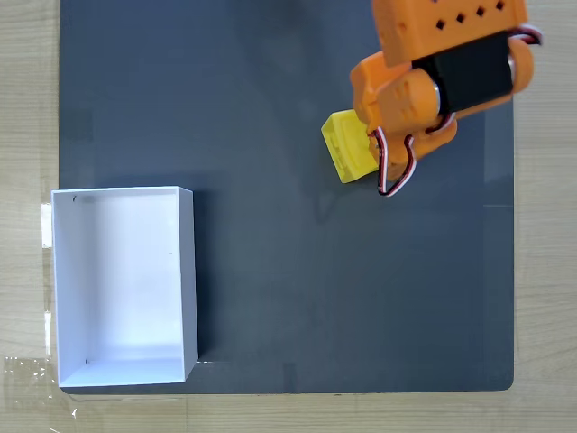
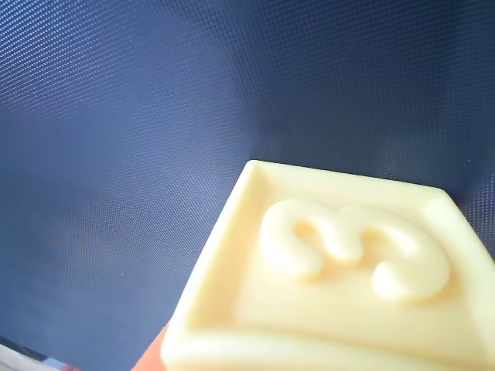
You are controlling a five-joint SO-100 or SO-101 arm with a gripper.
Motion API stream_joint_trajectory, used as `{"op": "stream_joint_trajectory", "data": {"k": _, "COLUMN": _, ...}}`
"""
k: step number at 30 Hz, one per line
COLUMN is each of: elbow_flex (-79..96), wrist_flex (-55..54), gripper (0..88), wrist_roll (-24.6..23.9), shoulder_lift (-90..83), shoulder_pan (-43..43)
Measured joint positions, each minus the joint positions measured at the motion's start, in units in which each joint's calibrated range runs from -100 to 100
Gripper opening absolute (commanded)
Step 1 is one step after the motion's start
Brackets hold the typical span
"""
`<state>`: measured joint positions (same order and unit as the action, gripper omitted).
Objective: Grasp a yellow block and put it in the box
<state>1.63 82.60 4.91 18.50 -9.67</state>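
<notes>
The yellow block [image 1: 347, 149] sits tilted at the upper right of the dark mat, its right side tucked under my orange gripper [image 1: 370, 140]. The arm body hides the fingers in the fixed view. In the wrist view the yellow block [image 2: 332, 294] looms very close at the lower right. Its embossed numeral faces the camera, and a sliver of an orange finger [image 2: 151, 357] presses at its lower left corner. The gripper looks shut on the block. The white box [image 1: 187, 280] stands open-topped at the lower left of the mat, well away from the gripper.
A dark grey mat [image 1: 288, 271] covers most of the wooden table [image 1: 545, 271]. Red, white and black servo wires [image 1: 397, 176] hang below the gripper. Clear tape [image 1: 27, 379] lies at the mat's lower left corner.
</notes>
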Motion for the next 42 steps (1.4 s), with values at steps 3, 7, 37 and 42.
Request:
{"op": "stream_joint_trajectory", "data": {"k": 3, "elbow_flex": 0.0, "wrist_flex": 0.0, "gripper": 22.5, "wrist_roll": 0.0, "shoulder_lift": -0.51, "shoulder_pan": 0.09}}
{"op": "stream_joint_trajectory", "data": {"k": 7, "elbow_flex": 0.18, "wrist_flex": 0.61, "gripper": 22.5, "wrist_roll": 0.63, "shoulder_lift": -3.54, "shoulder_pan": -0.09}}
{"op": "stream_joint_trajectory", "data": {"k": 37, "elbow_flex": -19.6, "wrist_flex": -28.3, "gripper": 22.5, "wrist_roll": -6.29, "shoulder_lift": -8.68, "shoulder_pan": 38.33}}
{"op": "stream_joint_trajectory", "data": {"k": 42, "elbow_flex": -23.22, "wrist_flex": -28.3, "gripper": 22.5, "wrist_roll": -6.29, "shoulder_lift": -0.34, "shoulder_pan": 39.32}}
